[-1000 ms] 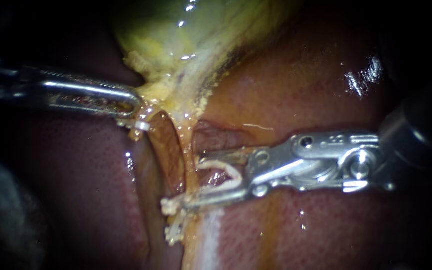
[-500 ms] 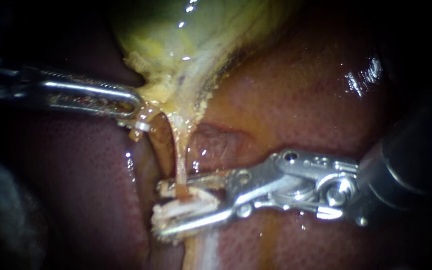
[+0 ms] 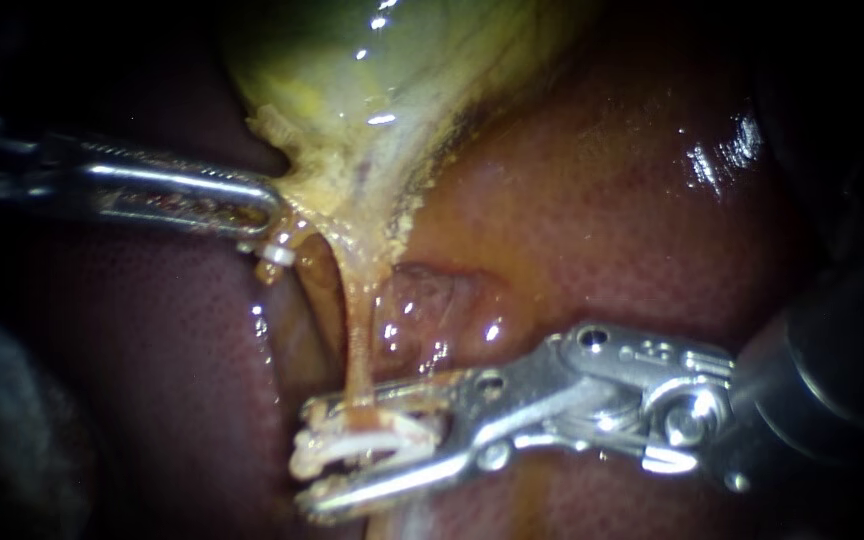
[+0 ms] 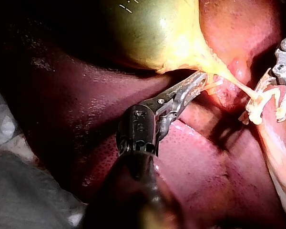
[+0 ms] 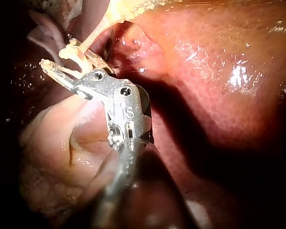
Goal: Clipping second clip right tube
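- Right tube (image 3: 357, 345) runs as a thin tan strand from the gallbladder's (image 3: 382, 60) narrow yellow neck toward the near side, stretched taut, and passes between the jaws of my right instrument (image 3: 310, 460) and runs on beyond them.
- My right instrument comes in from the right and lies low across the liver (image 3: 632, 200); its jaws point left.
- A whitish clip (image 3: 362, 440) sits between those jaws, which stand open around it, with a gap at the lower jaw's tip, so they are not clamped on it.
- The tube passes into the clip's open mouth; whether the clip has pinched the tube flat I cannot tell.
- In the right wrist view the tube (image 5: 93, 38) meets the clip (image 5: 69, 55) just ahead of the instrument's metal hinge.
- My left instrument (image 3: 274, 205) comes in from the left; its jaws lie together on the yellow tissue at the gallbladder's neck and hold it.
- A small whitish piece (image 3: 277, 252) hangs just under the tips of my left instrument, left of the tube.
- In the left wrist view the gallbladder (image 4: 148, 28) lies beyond my left instrument (image 4: 200, 78), and the tube (image 4: 236, 85) leads from its neck to the clip (image 4: 257, 102).
- Wet, dark red liver lies under both instruments.
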